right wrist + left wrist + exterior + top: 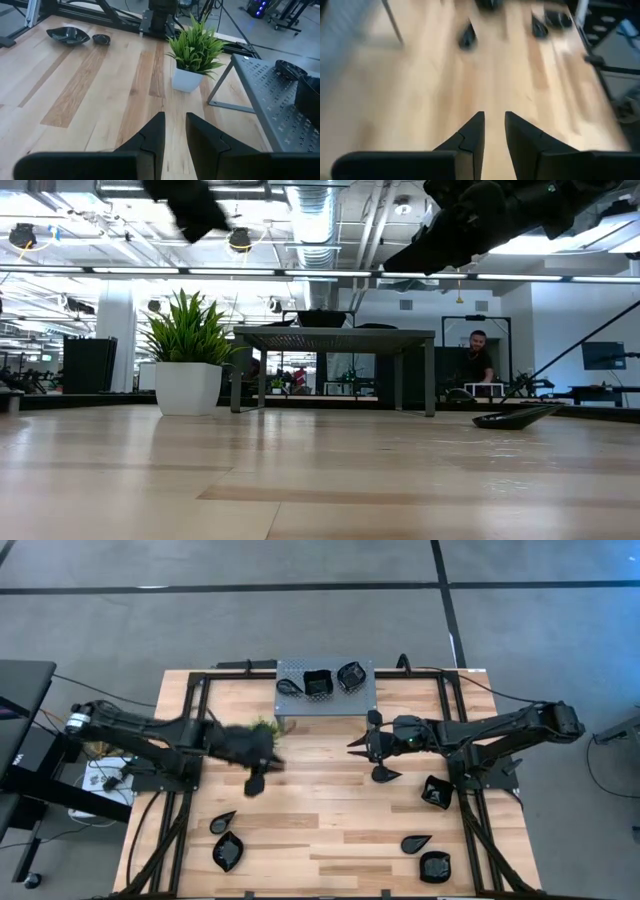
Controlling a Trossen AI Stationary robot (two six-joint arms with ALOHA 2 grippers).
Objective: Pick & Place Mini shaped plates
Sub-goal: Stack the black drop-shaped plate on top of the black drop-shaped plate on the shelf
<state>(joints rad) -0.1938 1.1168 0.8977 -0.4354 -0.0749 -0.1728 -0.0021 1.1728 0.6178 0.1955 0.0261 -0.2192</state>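
Three mini shaped plates, glossy black, sit on the grey perforated stand (325, 700) at the far middle: one (290, 687), one (317, 683), one (350, 675). Others lie flat on the wood: two near left (222, 822) (228, 851), one centre right (385, 774), three at the right (435, 792) (415, 842) (435, 865). My left gripper (494, 125) hangs blurred above the table's middle left (253, 783), open by a narrow gap, nothing between its fingers. My right gripper (175, 125) hovers right of the stand's front (353, 747), also narrowly open and bare.
A small green plant in a white pot (192, 55) stands just left of the stand's front leg (220, 90), close to my left arm. Black frame rails (190, 710) run along the table's left, right and far sides. Bare wood lies in the near middle (320, 830).
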